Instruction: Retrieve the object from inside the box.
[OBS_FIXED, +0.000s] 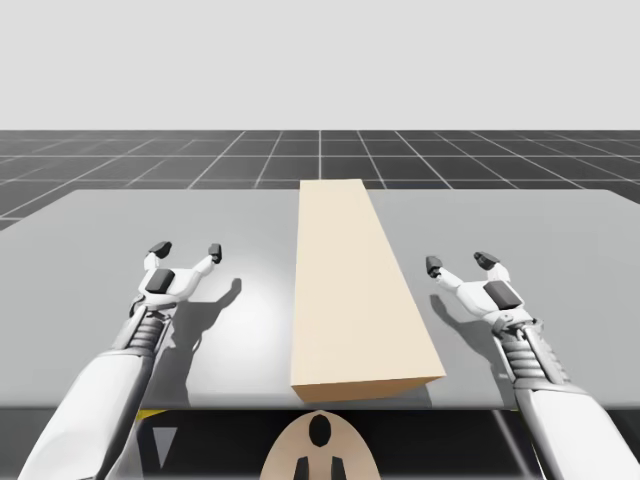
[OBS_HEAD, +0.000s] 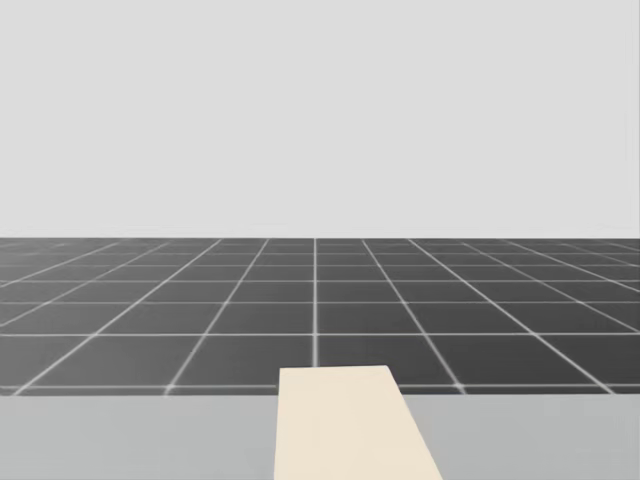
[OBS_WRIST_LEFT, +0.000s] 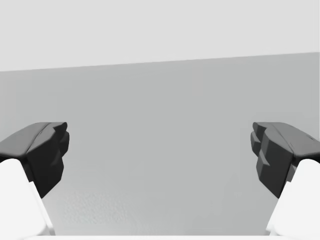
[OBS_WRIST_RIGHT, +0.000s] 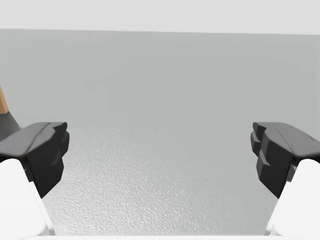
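Nearest you, both arms come in over the near edge of the table (OBS_FIXED: 120, 215), one on each side of the box (OBS_FIXED: 350, 290), and neither touches anything. Your left pincer (OBS_FIXED: 187, 250) is released, its fingers spread wide, with bare table between and ahead of them in its wrist view. Your right pincer (OBS_FIXED: 460, 262) is released as well, fingers just as wide apart over bare table, the box lying off to its inner side. Between the two arms the box starts at the table's near edge and runs straight away from you as one long, pale block. Its top reads as a plain unbroken face and its near end looks closed too, so the object is hidden inside, and you cannot tell where along the length it sits. I judge the task to be at its very start, with nothing gripped and the way into the box not yet found. The next move calls for finding that way in — a lid seam or an open far end — so tip your head down, since it now looks level over the box's far end to the dark gridded floor (OBS_HEAD: 316, 300) beyond. Then bring one pincer to the box and keep the other ready to steady it.
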